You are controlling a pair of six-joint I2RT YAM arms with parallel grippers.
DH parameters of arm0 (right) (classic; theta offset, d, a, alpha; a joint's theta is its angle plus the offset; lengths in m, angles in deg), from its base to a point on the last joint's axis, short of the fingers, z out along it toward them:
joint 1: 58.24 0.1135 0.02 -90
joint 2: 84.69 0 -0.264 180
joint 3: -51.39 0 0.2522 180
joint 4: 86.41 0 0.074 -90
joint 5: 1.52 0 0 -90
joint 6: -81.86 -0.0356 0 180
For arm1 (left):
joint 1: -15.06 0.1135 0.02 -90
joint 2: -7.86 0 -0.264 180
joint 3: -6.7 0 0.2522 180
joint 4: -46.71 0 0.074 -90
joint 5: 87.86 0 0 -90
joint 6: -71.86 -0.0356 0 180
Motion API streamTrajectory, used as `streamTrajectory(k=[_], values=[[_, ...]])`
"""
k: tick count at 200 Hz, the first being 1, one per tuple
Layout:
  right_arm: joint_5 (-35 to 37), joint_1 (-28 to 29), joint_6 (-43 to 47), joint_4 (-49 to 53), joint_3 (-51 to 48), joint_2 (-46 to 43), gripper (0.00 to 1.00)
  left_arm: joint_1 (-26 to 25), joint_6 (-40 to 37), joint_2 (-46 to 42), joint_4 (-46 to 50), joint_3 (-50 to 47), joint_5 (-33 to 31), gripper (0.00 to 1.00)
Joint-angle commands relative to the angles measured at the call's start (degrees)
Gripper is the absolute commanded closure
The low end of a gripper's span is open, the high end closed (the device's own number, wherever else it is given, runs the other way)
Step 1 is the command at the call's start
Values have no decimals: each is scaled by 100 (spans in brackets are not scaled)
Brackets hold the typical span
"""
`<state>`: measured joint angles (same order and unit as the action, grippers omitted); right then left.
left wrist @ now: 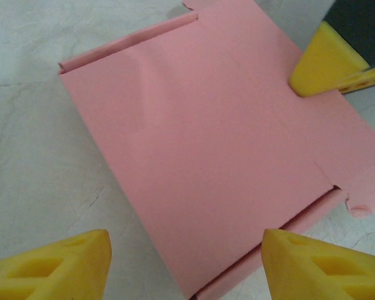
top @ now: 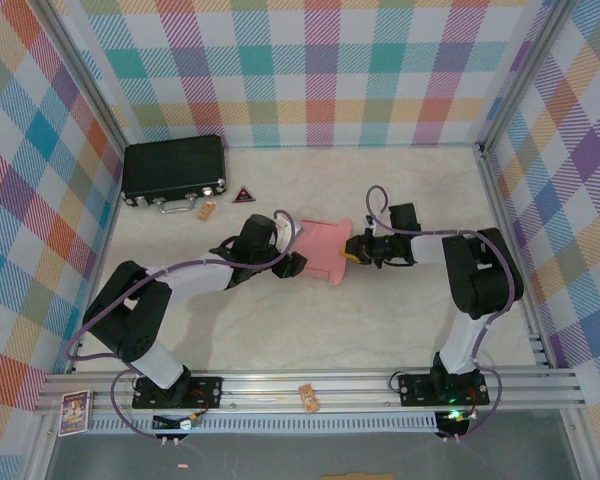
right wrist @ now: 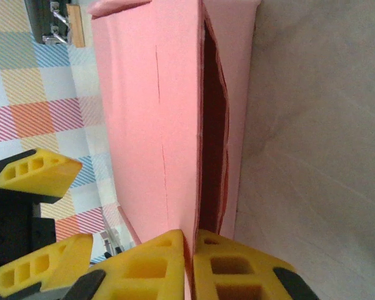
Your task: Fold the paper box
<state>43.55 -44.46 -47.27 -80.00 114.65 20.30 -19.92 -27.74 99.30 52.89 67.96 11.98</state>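
Thin salmon-pink card paper box (top: 325,248), matte, creased, partly folded, mid-table (top: 280,330), left gripper (left wrist: 184,247) spread wide above it, right gripper (right wrist: 189,247) pinching 1 edge, inner cavity dark, unreadable

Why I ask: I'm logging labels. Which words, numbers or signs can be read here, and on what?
None can be read.
Triangle sign by the case: red-edged, its mark too small.
Card at the left end of the rail: printed, blurred.
Wooden tag by the case and rail tag: too small.
Box: plain pink, no print.
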Motion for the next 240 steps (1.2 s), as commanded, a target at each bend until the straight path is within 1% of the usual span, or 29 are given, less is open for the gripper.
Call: streamTrajectory(k=[1, 11, 20, 32, 44, 69, 89, 114, 135, 154, 168, 189, 219, 240], values=[[352, 37, 236, 452, 98, 141, 82, -50, -357, 3, 78, 95, -280, 35], [345, 35, 240, 455, 102, 149, 80, -31, -343, 56, 104, 164, -433, 34], [309, 31, 231, 405, 112, 163, 76, -10, -216, 120, 66, 230, -534, 33], [215, 37, 222, 340, 146, 199, 74, 47, 15, 217, 2, 304, -417, 32], [59, 36, 158, 146, 122, 224, 69, 100, 268, 325, -79, 378, -431, 30], [-64, 50, 108, -7, 122, 250, 62, 234, 712, 665, -156, 595, -384, 31], [-163, 59, 73, -173, 95, 260, 61, 297, 968, 934, -158, 757, -392, 33], [-453, 71, -112, -531, 115, 393, 62, 309, 1109, 1175, -201, 852, -111, 37], [-608, 103, -282, -845, 122, 548, 64, 308, 1205, 1254, -268, 846, 92, 42], [-631, 165, -358, -946, 182, 693, 66, 309, 1255, 1245, -280, 813, 181, 44], [-686, 219, -405, -1034, 236, 789, 68, 319, 1280, 1241, -297, 787, 290, 45], [-806, 287, -600, -1409, 234, 848, 70, 313, 1320, 1258, -286, 769, 410, 47], [-833, 361, -635, -1458, 289, 825, 68, 312, 1451, 1319, -359, 719, 526, 47], [-919, 387, -712, -1596, 282, 774, 66, 355, 1698, 1322, -631, 600, 583, 47]])
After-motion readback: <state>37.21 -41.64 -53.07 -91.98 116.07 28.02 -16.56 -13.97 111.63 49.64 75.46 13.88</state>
